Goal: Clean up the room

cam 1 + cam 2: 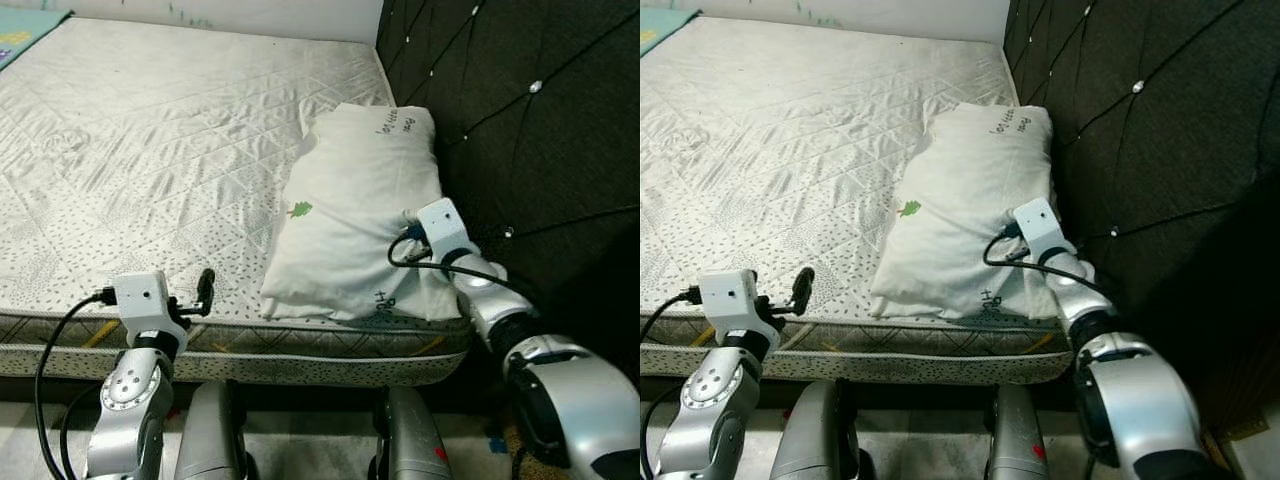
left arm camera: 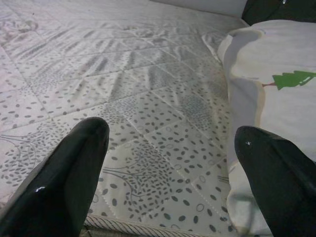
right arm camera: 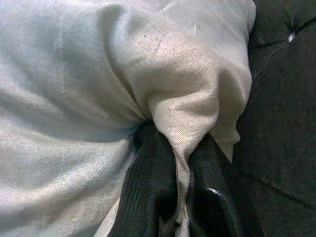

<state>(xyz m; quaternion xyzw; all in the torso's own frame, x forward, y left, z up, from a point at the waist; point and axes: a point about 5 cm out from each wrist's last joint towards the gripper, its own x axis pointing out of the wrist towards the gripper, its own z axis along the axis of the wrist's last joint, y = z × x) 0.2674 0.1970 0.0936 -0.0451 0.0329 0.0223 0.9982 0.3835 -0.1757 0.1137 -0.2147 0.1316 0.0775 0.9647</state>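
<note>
A white pillow point(image 1: 360, 215) with a small green tree print lies on the mattress point(image 1: 150, 150) beside the black headboard point(image 1: 520, 130). My right gripper point(image 3: 180, 163) is shut on a fold of the pillow's fabric at its near right side, its fingers buried in the cloth. My left gripper point(image 2: 170, 168) hovers open over the mattress near its front edge, left of the pillow point(image 2: 276, 98), with nothing between its fingers point(image 2: 74, 173).
The tufted black headboard runs along the right side of the bed. A teal patterned cloth point(image 1: 25, 30) lies at the far left corner. A white wall point(image 1: 250, 15) bounds the far side. My legs point(image 1: 215, 430) stand against the bed's front edge.
</note>
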